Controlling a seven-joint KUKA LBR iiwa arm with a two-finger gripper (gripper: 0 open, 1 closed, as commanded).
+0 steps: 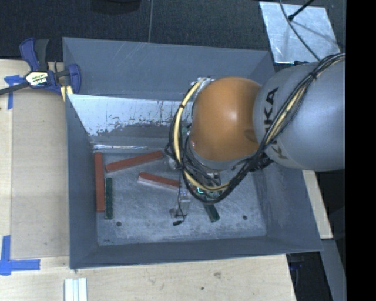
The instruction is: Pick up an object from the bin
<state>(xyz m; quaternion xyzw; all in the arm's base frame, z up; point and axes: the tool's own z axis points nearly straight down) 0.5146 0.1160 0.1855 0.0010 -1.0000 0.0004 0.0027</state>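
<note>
Counting five loose things in the grey metal bin (176,70): three red-brown sticks, two dark green ones. Seeing the left red-brown stick (99,182) lying along the left side, just beside the left green stick (108,199); the slanted red-brown stick (134,162) farther back; the middle red-brown stick (160,180) near the centre.

Hanging low under the orange cover (226,120), the gripper (180,216), between the middle red-brown stick and the right green stick (212,213), over bare, scuffed floor; parted or closed, impossible to tell.

Showing dark flooring (176,17) beyond the far rim.
</note>
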